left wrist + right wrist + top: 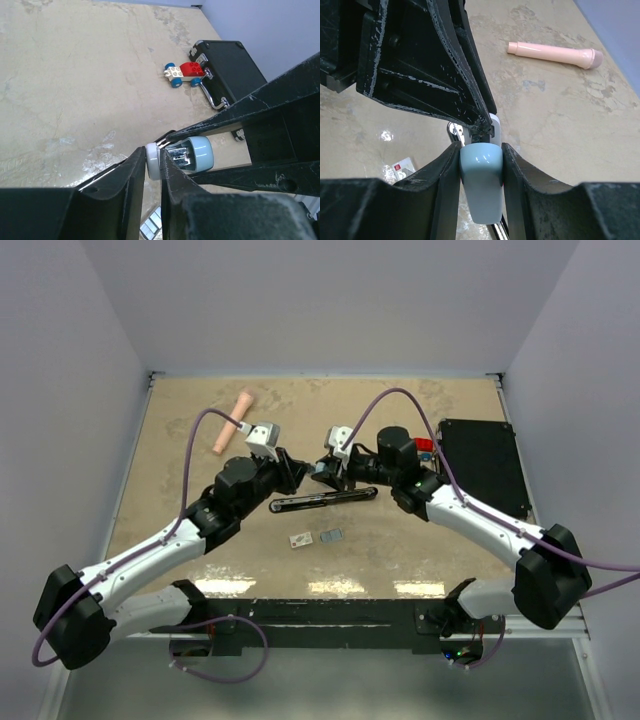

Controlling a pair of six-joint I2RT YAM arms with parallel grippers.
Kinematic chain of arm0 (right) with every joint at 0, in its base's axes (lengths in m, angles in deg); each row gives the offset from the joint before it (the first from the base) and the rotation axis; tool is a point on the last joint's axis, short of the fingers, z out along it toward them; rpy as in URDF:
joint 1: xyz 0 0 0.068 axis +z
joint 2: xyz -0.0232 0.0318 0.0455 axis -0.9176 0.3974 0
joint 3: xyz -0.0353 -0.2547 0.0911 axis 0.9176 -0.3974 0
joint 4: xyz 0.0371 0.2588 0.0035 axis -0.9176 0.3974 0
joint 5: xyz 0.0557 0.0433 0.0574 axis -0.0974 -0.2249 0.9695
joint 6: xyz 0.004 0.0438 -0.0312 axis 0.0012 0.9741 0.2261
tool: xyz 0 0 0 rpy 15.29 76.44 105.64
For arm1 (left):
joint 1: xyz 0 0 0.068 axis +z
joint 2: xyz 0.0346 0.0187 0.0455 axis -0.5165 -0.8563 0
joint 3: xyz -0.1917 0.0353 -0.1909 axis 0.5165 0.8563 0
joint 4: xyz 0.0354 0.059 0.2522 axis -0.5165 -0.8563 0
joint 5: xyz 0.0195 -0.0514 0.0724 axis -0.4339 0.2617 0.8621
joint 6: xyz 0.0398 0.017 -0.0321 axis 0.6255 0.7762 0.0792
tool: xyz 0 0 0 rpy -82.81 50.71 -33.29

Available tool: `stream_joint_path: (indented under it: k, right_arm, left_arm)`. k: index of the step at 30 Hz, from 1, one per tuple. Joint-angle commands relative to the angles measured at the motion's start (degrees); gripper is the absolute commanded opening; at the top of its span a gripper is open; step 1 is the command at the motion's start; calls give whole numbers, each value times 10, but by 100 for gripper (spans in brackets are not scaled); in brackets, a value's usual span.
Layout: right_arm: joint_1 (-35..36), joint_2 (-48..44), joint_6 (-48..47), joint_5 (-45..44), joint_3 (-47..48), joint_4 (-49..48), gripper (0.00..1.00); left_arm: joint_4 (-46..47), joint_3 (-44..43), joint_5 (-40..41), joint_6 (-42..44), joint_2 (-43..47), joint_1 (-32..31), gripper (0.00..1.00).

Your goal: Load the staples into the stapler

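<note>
A small light-blue stapler (480, 190) hangs above the table between both arms. My right gripper (480, 150) is shut on its blue body (197, 152). My left gripper (152, 155) is closed from the other side on the white end piece (151, 165) of that stapler. In the top view the two grippers meet at the table's middle, left (298, 472) and right (324, 472). The staples lie just in front: a tiny white box with red print (299, 539) (402, 167) and a grey-blue tray (331, 536) (152, 227). A long black stapler (323, 501) lies flat under the grippers.
A pink cylinder (233, 421) (555, 52) lies at the back left. A black case (485, 465) (225, 70) stands at the right, with a red, white and blue brick car (184, 74) beside it.
</note>
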Motion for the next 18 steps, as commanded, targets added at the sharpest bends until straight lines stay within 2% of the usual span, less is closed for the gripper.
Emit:
stream_joint_path:
  k: [1, 14, 18]
  right_arm:
    - [5, -24, 10, -9, -2, -55, 0]
    - [16, -20, 15, -35, 1, -63, 0]
    - [21, -20, 17, -34, 0, -71, 0]
  left_arm:
    - [-51, -22, 86, 19, 1, -2, 20]
    - [-105, -66, 136, 28, -34, -39, 25]
    - [-90, -62, 113, 23, -36, -40, 26]
